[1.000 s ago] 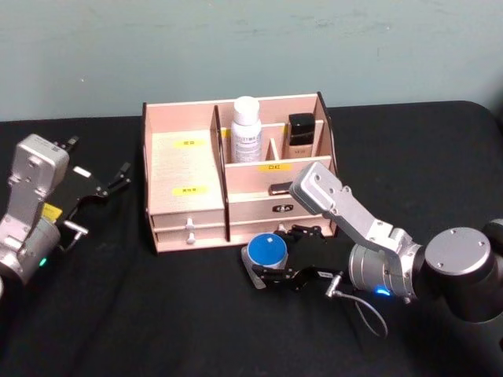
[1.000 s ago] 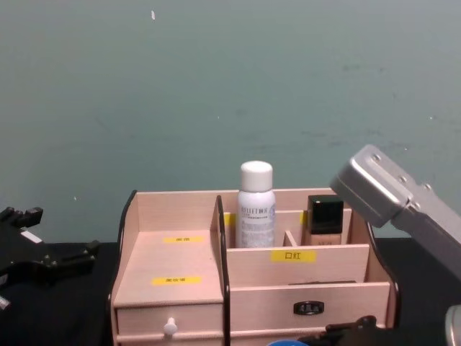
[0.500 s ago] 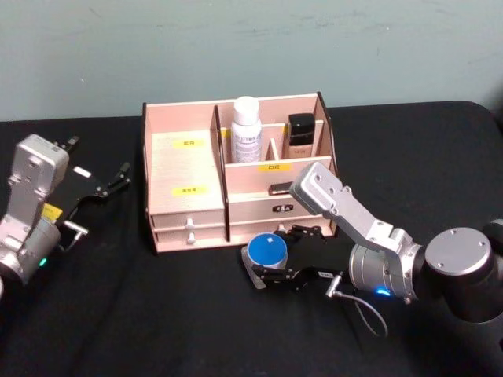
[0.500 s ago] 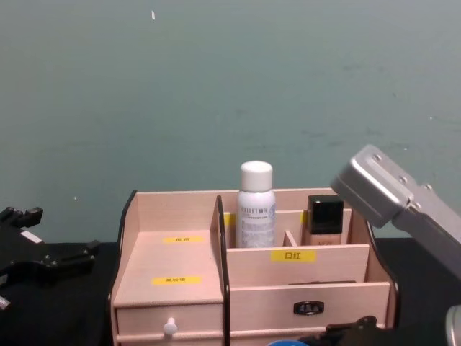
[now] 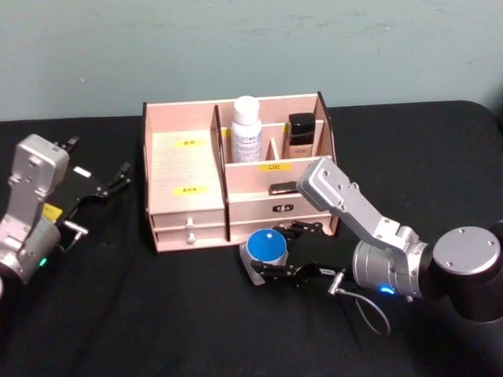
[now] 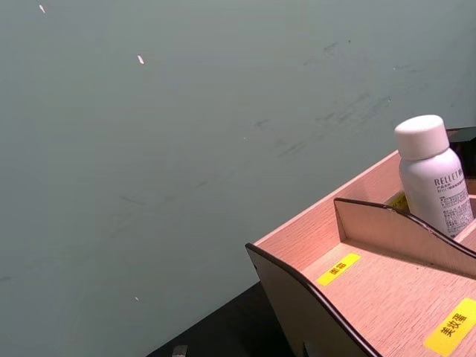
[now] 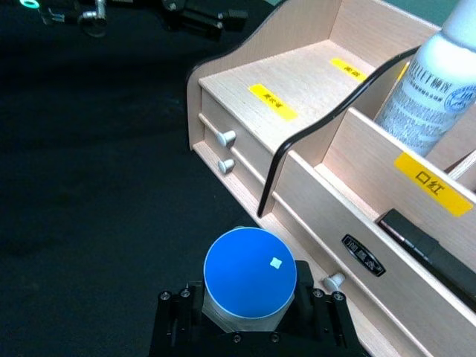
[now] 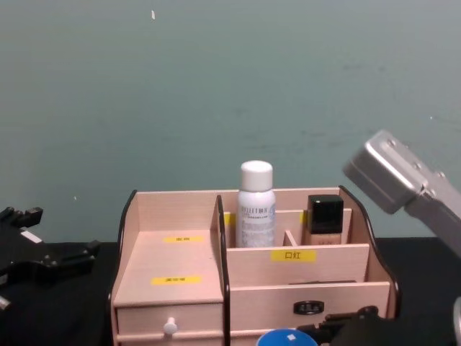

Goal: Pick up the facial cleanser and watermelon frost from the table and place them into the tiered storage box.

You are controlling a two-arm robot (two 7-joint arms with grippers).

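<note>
Watermelon frost (image 5: 266,245) raised, right gripper (image 5: 274,252) clasping it

cleanser (image 5: 246,129) upright in box (image 5: 169,169), frost jar (image 5: 266,246) gripped

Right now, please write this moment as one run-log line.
right gripper: shut on watermelon frost, front of tiered storage box | facial cleanser: inside it, upright | left gripper: parked left

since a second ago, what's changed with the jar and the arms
The right gripper, shut on the blue-lidded jar, has raised it a little in front of the wooden organiser; the chest view now shows more of the lid. The white bottle stays in its back compartment, and the left gripper stays parked at the left.
</note>
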